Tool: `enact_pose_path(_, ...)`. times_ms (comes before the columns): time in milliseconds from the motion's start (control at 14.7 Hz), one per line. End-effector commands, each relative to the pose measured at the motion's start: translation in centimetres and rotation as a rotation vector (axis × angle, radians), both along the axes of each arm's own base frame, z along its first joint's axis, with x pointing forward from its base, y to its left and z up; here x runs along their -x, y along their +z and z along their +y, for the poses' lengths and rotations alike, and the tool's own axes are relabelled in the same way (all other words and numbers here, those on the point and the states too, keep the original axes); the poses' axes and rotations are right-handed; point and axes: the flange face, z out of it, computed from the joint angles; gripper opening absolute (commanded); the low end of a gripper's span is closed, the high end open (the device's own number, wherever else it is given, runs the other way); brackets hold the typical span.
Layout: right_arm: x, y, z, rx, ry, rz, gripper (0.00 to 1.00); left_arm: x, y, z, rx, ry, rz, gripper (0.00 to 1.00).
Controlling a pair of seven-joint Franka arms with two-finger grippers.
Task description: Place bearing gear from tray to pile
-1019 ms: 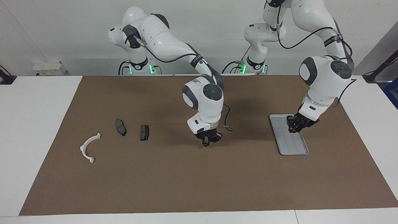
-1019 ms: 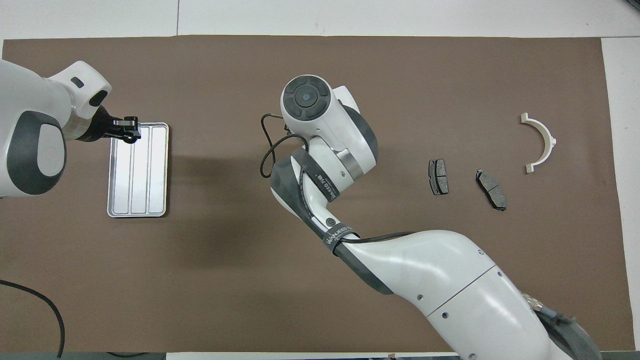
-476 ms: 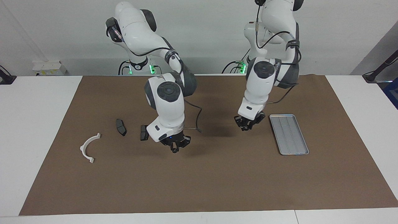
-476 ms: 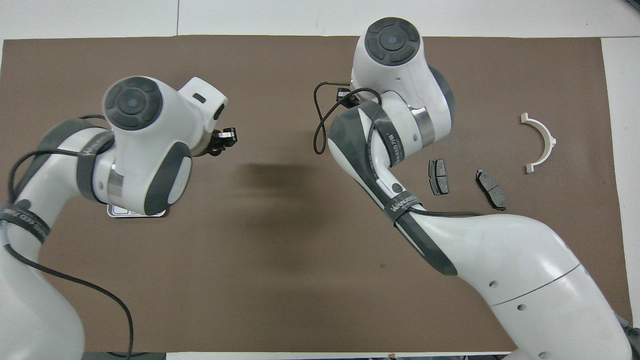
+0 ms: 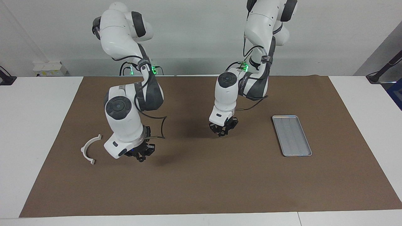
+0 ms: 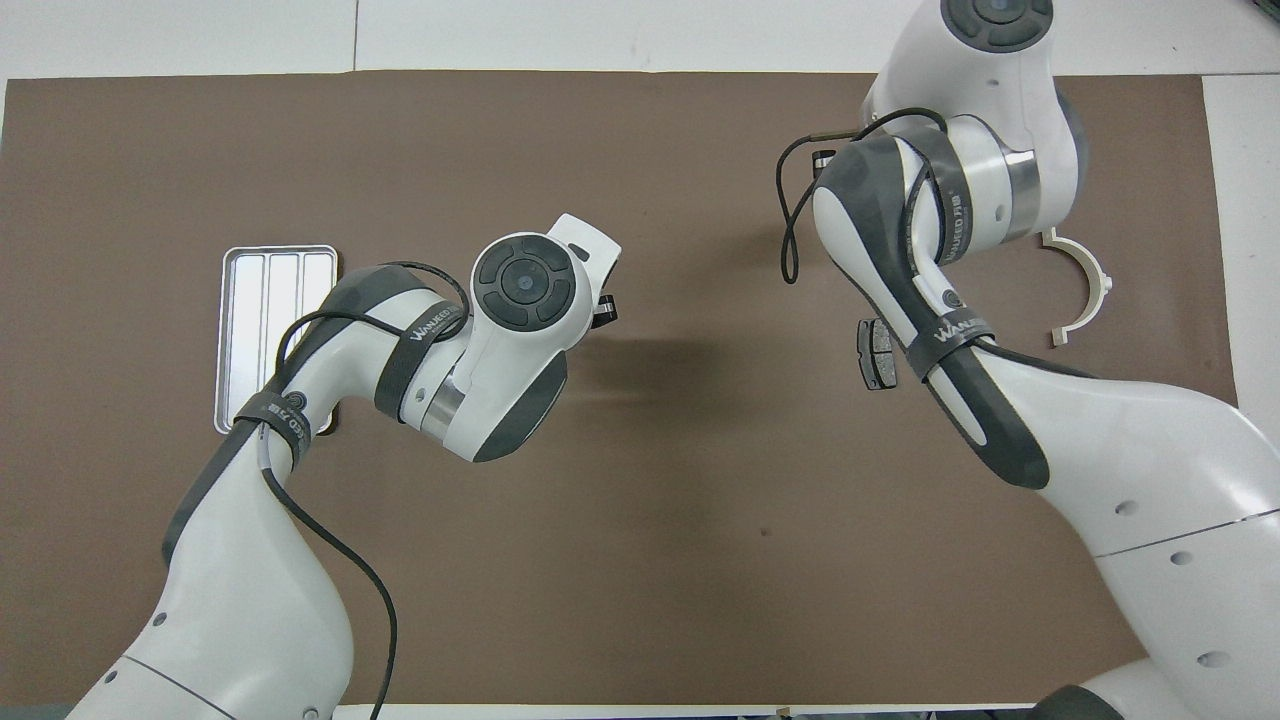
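The tray (image 5: 292,135) lay empty toward the left arm's end of the brown mat (image 5: 207,188), its ribbed floor bare in both views, so the part appeared to have been lifted out already. The left gripper (image 5: 223,129) hung low over the middle of the mat, well apart from the tray, with its fingers drawn in close but not quite meeting; something small might have been pinched between them, though I could not make out any gear there, and the arm's own wrist hid the fingertips from above. The right gripper (image 5: 140,153) was partly closed, most likely with something in it, low over the mat beside the pile, just by the white curved bracket (image 5: 90,149). Of the pile, the bracket showed clearly, and from overhead one dark brake pad (image 6: 877,354) peeked out beside the right arm; the second pad was covered by that arm. No gear lay on the mat or among the pile, so the carry across and the set-down seemed still to do.
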Motion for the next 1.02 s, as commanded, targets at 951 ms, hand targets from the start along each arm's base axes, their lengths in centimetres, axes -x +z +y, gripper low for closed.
enact_pose_path(951,5.5,-8.0,-13.0,-0.026,0.116,-0.047,0.0,1.3,-3.1,0.6,0.009,-0.013,-0.054,0.08)
